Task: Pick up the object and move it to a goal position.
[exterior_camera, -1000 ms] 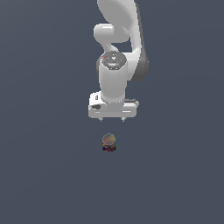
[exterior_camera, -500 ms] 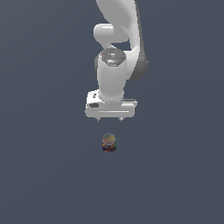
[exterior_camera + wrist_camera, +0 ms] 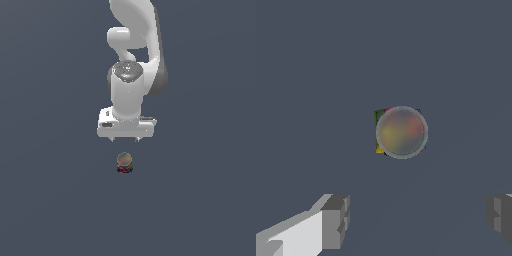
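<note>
The object (image 3: 124,163), a short can with greyish top, stands upright on the floor

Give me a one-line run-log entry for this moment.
phase: approach | gripper: open, empty, above can | can: upright on floor, not grasped | goal: not visible

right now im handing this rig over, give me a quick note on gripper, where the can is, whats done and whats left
Gripper: open and empty, fingers spread wider than the can, held above the floor and apart from the can.
The small short can with a greyish round top and multicoloured label stands upright on the dark grey floor, just below the gripper in the exterior view.
Done: nothing grasped or lifted.
Left: lower around the can, shut on it, lift, carry it to the goal. No goal marker is visible in either view.
</note>
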You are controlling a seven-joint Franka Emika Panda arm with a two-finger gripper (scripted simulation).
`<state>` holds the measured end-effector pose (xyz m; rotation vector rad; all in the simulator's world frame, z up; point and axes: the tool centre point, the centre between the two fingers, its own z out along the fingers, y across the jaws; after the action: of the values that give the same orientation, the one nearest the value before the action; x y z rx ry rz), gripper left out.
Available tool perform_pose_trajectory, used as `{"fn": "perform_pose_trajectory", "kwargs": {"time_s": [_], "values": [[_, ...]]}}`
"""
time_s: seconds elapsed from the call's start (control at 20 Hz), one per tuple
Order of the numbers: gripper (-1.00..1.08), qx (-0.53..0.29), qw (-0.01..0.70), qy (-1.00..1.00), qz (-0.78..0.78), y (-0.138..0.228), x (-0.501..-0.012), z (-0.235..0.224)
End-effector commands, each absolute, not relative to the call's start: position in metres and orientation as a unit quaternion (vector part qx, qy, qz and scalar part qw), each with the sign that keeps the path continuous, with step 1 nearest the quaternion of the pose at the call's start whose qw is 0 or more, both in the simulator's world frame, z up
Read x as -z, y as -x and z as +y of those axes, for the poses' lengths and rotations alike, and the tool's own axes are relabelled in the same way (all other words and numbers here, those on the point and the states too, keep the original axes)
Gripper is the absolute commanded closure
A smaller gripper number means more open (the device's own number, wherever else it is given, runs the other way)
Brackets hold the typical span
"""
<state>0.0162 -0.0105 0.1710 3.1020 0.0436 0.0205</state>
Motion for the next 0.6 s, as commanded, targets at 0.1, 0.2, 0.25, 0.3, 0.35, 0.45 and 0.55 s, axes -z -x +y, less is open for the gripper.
{"fn": "perform_pose_trajectory", "kwargs": {"time_s": [0.1, 0.2, 0.25, 0.3, 0.35, 0.45, 0.55], "values": [[-0.92, -0.005, 0.015, -1.0, 0.015, -0.028, -0.156, -0.012], [-0.92, -0.004, 0.012, -1.0, 0.016, -0.034, -0.147, -0.012], [-0.92, -0.003, 0.011, -1.0, 0.016, -0.038, -0.142, -0.013], [-0.92, -0.003, 0.009, -1.0, 0.017, -0.041, -0.137, -0.013], [-0.92, -0.002, 0.008, -1.0, 0.017, -0.044, -0.132, -0.013], [-0.92, -0.001, 0.005, -1.0, 0.017, -0.049, -0.125, -0.014], [-0.92, -0.001, 0.003, -1.0, 0.017, -0.053, -0.118, -0.014]]}}
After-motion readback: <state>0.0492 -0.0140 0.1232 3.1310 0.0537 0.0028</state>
